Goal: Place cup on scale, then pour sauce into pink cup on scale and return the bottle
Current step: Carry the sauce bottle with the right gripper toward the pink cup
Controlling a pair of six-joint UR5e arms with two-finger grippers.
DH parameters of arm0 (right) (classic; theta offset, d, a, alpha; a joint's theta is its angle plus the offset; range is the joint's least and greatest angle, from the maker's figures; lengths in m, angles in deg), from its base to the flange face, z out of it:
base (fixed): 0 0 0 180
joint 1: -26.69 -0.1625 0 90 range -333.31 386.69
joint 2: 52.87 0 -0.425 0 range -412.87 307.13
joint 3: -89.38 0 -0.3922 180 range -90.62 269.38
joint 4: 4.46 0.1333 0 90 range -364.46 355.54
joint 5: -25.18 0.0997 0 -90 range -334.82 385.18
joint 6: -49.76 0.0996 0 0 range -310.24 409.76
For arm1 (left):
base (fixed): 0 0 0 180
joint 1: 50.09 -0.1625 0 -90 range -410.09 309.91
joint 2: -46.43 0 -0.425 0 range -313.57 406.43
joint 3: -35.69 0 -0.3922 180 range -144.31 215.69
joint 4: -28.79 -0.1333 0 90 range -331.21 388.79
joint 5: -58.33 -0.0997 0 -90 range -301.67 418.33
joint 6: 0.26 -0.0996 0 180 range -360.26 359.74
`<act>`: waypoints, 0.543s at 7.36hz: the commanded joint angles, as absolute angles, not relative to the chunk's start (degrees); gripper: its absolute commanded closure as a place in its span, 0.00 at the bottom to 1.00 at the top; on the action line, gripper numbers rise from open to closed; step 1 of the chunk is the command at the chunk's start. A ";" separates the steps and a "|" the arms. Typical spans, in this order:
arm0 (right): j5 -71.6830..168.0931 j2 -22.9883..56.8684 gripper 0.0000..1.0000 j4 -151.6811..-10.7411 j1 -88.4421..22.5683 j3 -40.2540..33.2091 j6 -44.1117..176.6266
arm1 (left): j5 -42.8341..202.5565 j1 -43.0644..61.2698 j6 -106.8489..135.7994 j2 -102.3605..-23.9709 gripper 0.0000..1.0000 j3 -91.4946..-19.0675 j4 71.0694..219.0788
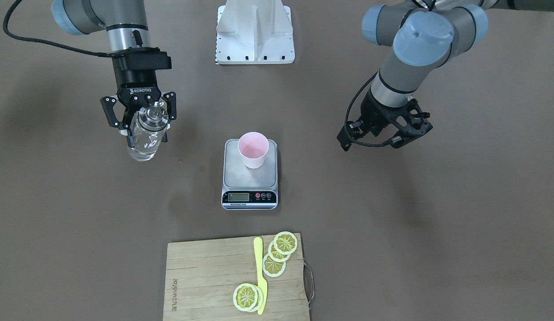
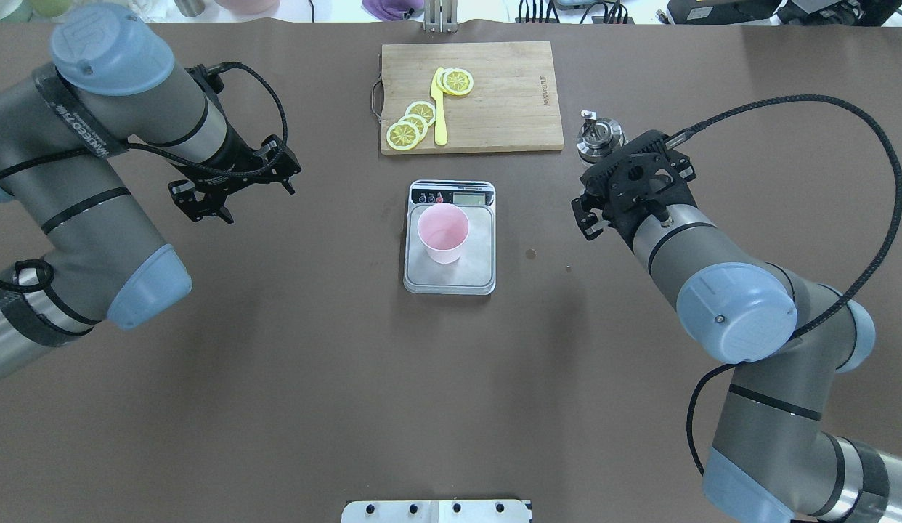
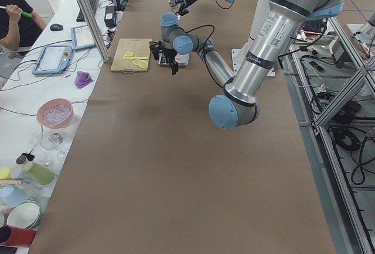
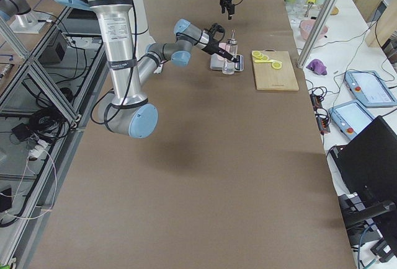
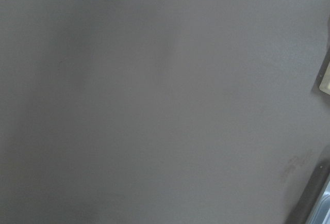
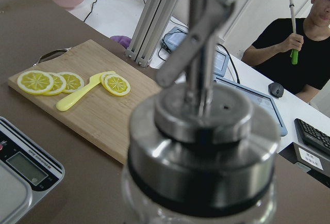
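Standing bottle (image 1: pixel 143 149) inside right pincer (image 1: pixel 147 138)

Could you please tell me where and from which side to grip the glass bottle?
I'd grip the small clear glass bottle across its round body, below the shiny metal cap, from the robot's side: it stands upright and the spout blocks a top-down hold.

Work surface: a long table (image 4: pixel 205 207) under a matt brown covering, evenly lit from above, with soft shadows only. Along one long side runs a white bench (image 3: pixel 14 137) carrying a pink bowl (image 3: pixel 55 113), tablets (image 4: pixel 366 87) and loose cables, with an aluminium post (image 3: pixel 88 14) rising at its edge. On the opposite side, open aluminium framing (image 3: pixel 345 94) stands over what appears to be a tiled floor (image 4: pixel 37 2).
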State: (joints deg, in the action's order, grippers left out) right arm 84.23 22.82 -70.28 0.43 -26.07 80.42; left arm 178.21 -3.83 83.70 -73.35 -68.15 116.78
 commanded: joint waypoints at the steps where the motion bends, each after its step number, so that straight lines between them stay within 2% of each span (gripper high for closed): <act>1: 85.29 21.40 1.00 -69.60 1.21 -24.87 80.86 | 178.12 -3.69 83.86 -73.19 0.01 -68.11 116.69; 4: 86.00 18.07 1.00 -67.94 1.21 -23.83 80.61 | 178.21 -3.69 83.86 -72.57 0.01 -68.11 116.77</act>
